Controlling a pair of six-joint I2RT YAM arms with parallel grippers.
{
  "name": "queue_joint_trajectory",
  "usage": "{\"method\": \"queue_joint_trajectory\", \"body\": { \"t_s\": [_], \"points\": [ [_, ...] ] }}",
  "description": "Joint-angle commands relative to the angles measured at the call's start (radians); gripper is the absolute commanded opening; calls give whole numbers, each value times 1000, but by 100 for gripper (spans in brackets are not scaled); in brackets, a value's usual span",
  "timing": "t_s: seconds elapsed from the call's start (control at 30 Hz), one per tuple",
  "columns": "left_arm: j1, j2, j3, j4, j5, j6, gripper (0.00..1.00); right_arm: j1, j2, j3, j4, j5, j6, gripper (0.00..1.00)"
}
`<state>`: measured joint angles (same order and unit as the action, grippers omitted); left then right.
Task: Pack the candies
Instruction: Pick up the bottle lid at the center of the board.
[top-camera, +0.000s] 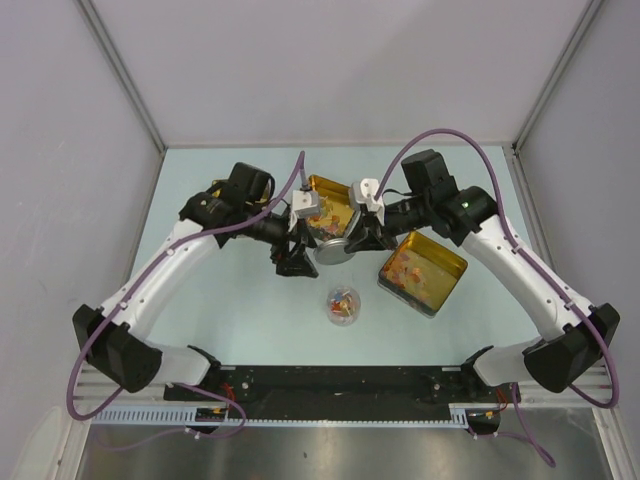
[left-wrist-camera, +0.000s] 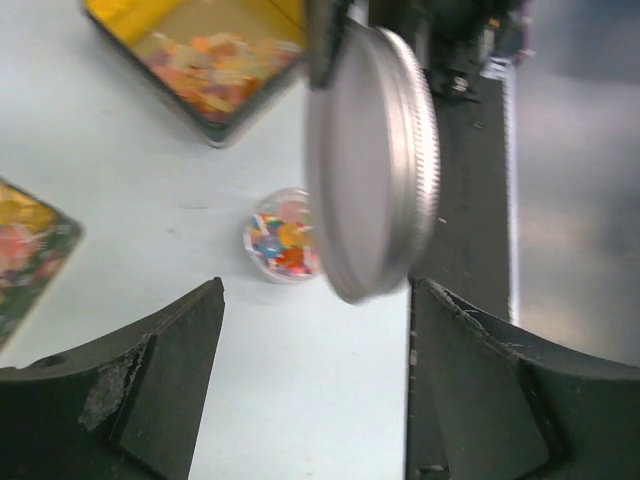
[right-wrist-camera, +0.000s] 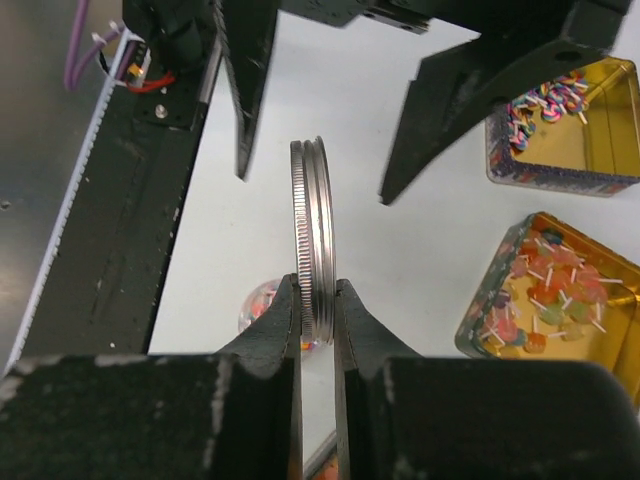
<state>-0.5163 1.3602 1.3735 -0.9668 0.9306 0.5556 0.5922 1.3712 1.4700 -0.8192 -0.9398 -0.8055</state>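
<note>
Tiny multicoloured candies (top-camera: 344, 300) fill a small clear round jar (top-camera: 335, 316) on the pale table (top-camera: 220, 310), nearest the arm bases. Just beyond, the right gripper (right-wrist-camera: 318, 295) pinches a ridged silvery metal lid (right-wrist-camera: 316, 220) upright on edge. The left gripper (left-wrist-camera: 317, 310) gapes wide beside it, holding nothing. Farther back sit three glossy gold tins, one right (top-camera: 400, 290), one behind and one left.

bright, even light from overhead; shadows faint and soft. left wrist view blurred: metal lid (left-wrist-camera: 370, 160) just beyond the jaws smeared, candies (left-wrist-camera: 283, 238) past it soft. right wrist view crisp at the lid edge between the jaws; sheen on gold tin (right-wrist-camera: 600, 110) beyond them.
</note>
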Motion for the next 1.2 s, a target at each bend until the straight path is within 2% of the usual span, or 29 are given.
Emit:
{"method": "queue_joint_trajectory", "body": {
  "t_s": [0.0,0.17,0.2,0.23,0.33,0.4,0.47,0.57,0.6,0.7,0.8,0.83,0.87,0.93,1.0,1.07,1.1,1.13,1.17],
  "points": [
    [-11,-59,-24,273,-127,-149,82,-6,14,3,78,-91,112,1],
    [-17,-76,-36,332,-124,-171,78,-41,61,1,124,-149,176,2],
    [-19,-76,-33,327,-102,-168,74,-45,66,0,129,-155,181,2],
    [-21,-75,-28,324,-95,-164,65,-46,72,0,130,-157,187,2],
    [-25,-70,-28,304,-61,-145,47,-58,86,-11,152,-172,209,3],
    [-25,-67,-33,301,-44,-137,38,-65,97,-13,157,-180,210,3],
    [-31,-58,-30,283,-27,-129,37,-69,101,-14,164,-186,224,3],
    [-37,-50,-30,258,-12,-114,26,-75,104,-14,190,-188,250,4],
    [-39,-49,-30,255,-7,-112,17,-77,106,-13,199,-177,253,4],
    [-39,-49,-36,257,1,-126,0,-77,97,-14,212,-140,258,9],
    [-39,-50,-59,313,-4,-198,0,-77,75,-13,227,-62,255,26],
    [-39,-50,-76,336,-10,-226,0,-75,66,-14,232,-30,255,39],
    [-39,-50,-82,358,-24,-255,0,-75,49,-14,245,37,258,44],
    [-31,-43,-105,447,-50,-377,0,-74,28,-14,262,135,249,56],
    [-1,-27,-114,520,-43,-503,0,-65,-9,-20,267,266,195,60],
    [53,-3,-125,582,-17,-601,0,-48,-59,-42,281,362,161,79],
    [70,3,-137,661,5,-702,0,-39,-75,-57,282,389,145,80],
    [87,10,-161,690,13,-745,0,-28,-86,-62,276,407,119,97],
    [111,23,-172,715,23,-781,0,-16,-92,-60,258,445,109,100]
  ]
}}
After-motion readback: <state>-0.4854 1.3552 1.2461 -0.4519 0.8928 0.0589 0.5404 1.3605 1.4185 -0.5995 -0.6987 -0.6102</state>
